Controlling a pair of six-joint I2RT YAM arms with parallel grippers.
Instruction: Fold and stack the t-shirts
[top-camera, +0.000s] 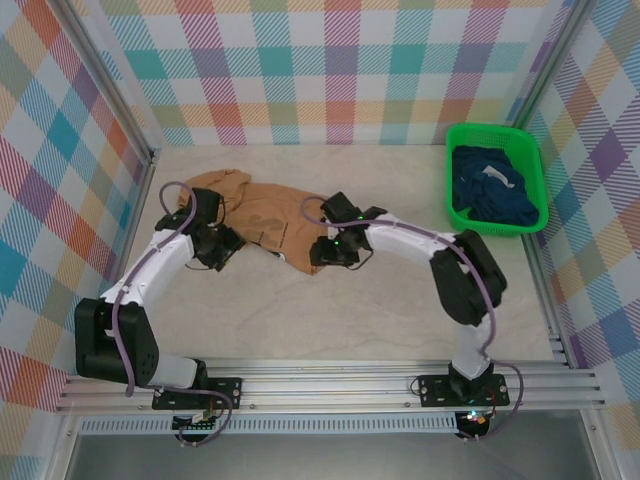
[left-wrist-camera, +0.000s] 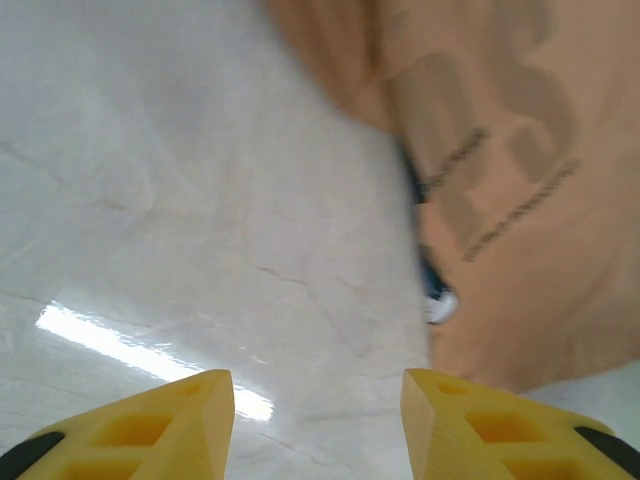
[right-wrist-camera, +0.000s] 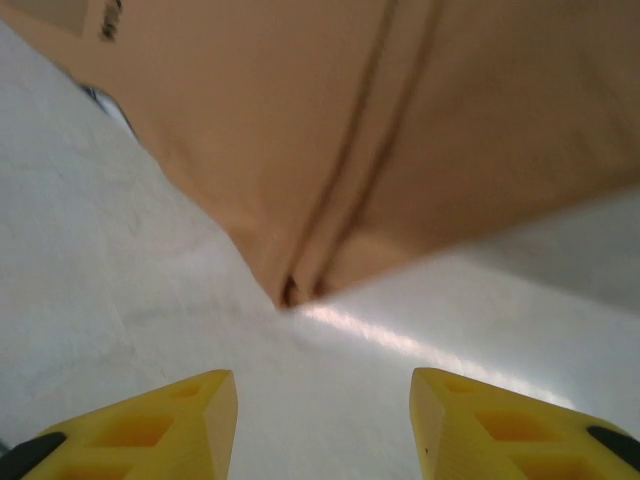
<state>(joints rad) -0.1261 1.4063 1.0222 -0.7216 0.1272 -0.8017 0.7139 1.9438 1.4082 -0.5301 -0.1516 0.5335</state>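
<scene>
Left end effector (left-wrist-camera: 316, 388): fingers stood apart and empty over the bare surface (left-wrist-camera: 150, 200); cloth lay ahead and to its right.
Tan-orange t-shirt (top-camera: 262, 212): lay crumpled and unfolded, long axis running left to right between both arms.
Right end effector (right-wrist-camera: 322, 385): jaws were parted, holding nothing, with a shirt corner just ahead; judged the nearer.
Navy t-shirts (top-camera: 492, 188): lay heaped in the green basket (top-camera: 490, 128), far right.

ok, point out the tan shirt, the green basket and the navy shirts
tan-orange t-shirt (top-camera: 265, 215), top view, middle of the cloth
green basket (top-camera: 495, 129), top view, far rim
navy t-shirts (top-camera: 497, 190), top view, middle of the pile
</scene>
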